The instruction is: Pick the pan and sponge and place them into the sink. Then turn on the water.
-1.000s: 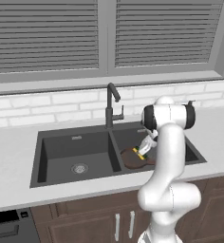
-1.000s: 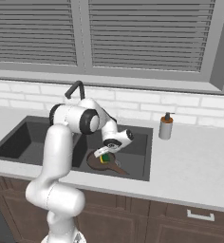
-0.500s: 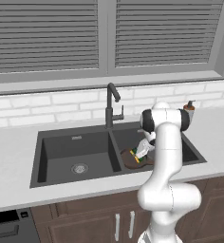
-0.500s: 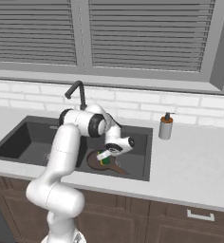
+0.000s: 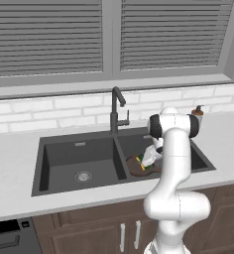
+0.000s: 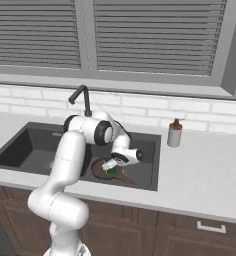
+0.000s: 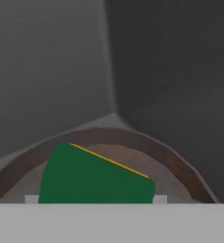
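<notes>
Since a second ago the arm has dipped lower into the right basin of the sink (image 5: 49, 163), bringing the gripper (image 6: 111, 166) down over the pan (image 6: 101, 169). The sponge (image 7: 92, 178) sits between the fingers, over the pan; whether the jaws are clamped or letting go, I cannot tell. The faucet (image 5: 117, 110) stands untouched, awaiting its turn.

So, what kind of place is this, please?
It looks like a home kitchen, though a rendered one. A dark double-basin sink with a gooseneck faucet is set into a grey counter, with wooden cabinets beneath and a window with blinds above a white brick wall.
</notes>
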Robot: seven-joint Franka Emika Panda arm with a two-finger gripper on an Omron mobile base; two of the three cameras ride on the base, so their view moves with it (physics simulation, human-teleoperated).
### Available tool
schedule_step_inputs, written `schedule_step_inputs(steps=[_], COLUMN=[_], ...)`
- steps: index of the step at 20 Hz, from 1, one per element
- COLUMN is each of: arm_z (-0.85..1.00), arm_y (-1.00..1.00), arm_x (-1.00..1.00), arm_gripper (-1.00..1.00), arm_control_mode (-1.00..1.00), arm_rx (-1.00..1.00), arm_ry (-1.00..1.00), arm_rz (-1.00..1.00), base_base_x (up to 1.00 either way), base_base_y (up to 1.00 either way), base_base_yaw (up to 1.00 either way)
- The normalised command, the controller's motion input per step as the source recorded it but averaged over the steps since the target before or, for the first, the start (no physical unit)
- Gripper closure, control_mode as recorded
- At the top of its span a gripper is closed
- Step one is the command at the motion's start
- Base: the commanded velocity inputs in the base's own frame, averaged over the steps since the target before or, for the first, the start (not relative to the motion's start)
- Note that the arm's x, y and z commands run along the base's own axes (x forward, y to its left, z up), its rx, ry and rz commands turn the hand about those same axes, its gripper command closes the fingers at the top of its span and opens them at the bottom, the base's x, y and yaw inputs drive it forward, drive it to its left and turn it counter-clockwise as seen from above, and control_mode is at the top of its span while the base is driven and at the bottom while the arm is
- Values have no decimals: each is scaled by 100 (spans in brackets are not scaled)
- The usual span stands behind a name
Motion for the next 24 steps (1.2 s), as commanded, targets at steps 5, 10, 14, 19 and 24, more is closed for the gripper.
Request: schedule_step_inputs(steps=[5,10,14,19,24], arm_z=[0,33,59,68,73], arm_y=[-5,-8,-14,-22,-16], arm_x=[0,-11,-27,-50,-53], arm_gripper=[-100,-100,-100,-100,-100], arm_control_mode=[-100,-100,-100,-100,-100], arm_rx=[4,4,2,1,0], arm_ry=[-9,-9,-9,-14,-19], arm_rz=[0,0,0,0,-3], base_base_x=[0,0,0,0,0], base_base_y=[0,0,0,0,0], base_base_yaw=[0,0,0,0,0])
